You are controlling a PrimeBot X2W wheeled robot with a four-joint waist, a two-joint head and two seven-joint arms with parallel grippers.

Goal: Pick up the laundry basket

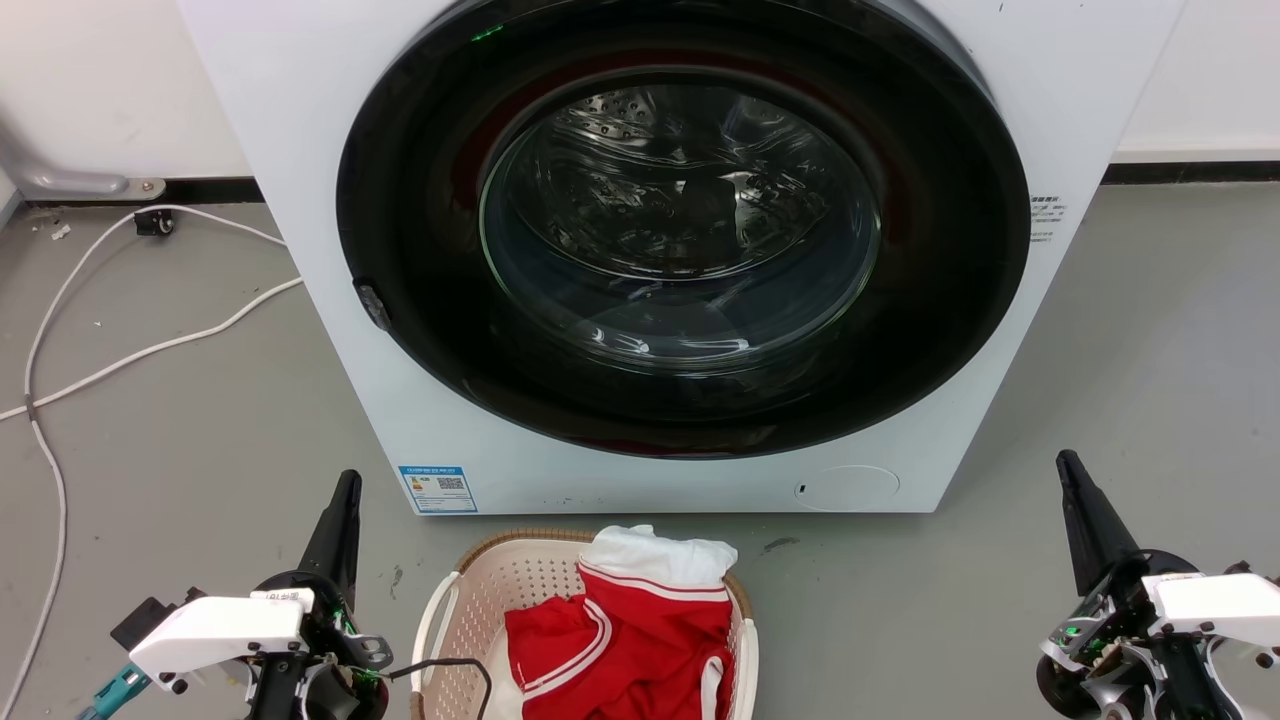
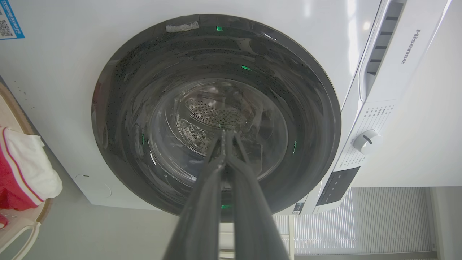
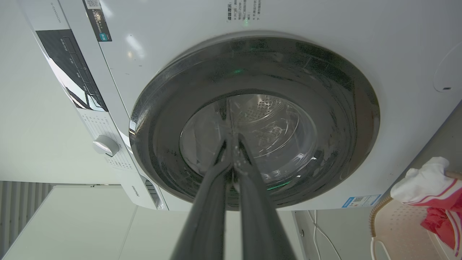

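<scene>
Hisense front-load washer, white body, sitting on grey floor. Round door closed, dark rim, glass centre; perforated steel drum visible through it. Dark shape inside the drum is possibly a reflection, can't tell through the glare. Blue QR label at the front's lower left corner, round service cover at lower right. Silver dial beside the dark control panel. White cables trail over the floor left of the machine. Red garment with white trim is bunched just in front of the washer. White slatted panel beyond.
</scene>
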